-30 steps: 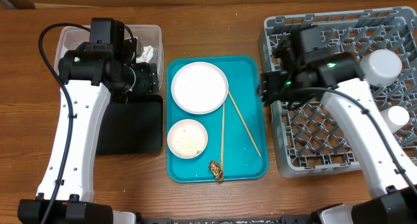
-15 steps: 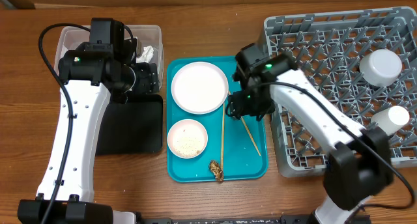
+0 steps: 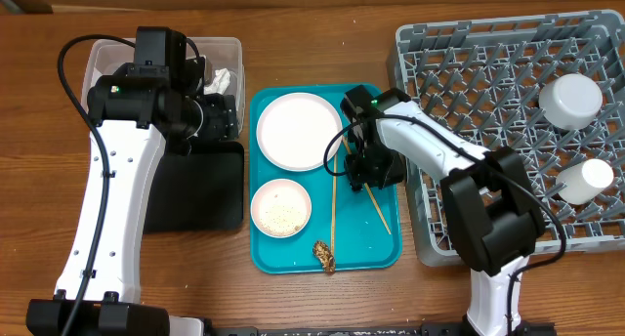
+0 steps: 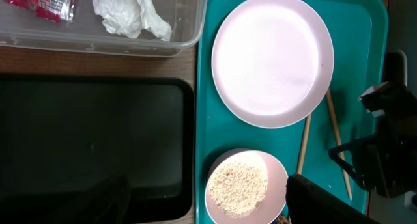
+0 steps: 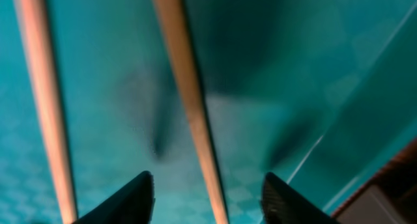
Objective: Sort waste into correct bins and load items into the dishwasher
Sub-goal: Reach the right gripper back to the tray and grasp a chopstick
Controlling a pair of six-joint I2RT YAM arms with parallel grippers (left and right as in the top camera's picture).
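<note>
Centre of the overhead frame, the right claw (image 3: 358, 177) hangs low over the teal tray (image 3: 374, 246), fingers spread astride one chopstick (image 5: 189, 100), not gripping it. At upper left, the left claw (image 3: 225, 116) gapes wide and empty.

Wooden table (image 3: 293, 302) carries clear tub (image 3: 225, 49), black tray (image 3: 210, 194), teal tray (image 3: 379, 246) and grey rack (image 3: 469, 45).

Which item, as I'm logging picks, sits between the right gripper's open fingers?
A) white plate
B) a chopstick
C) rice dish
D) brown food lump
B: the right wrist view shows one chopstick running between the right gripper's spread fingertips, on the teal tray.
</note>
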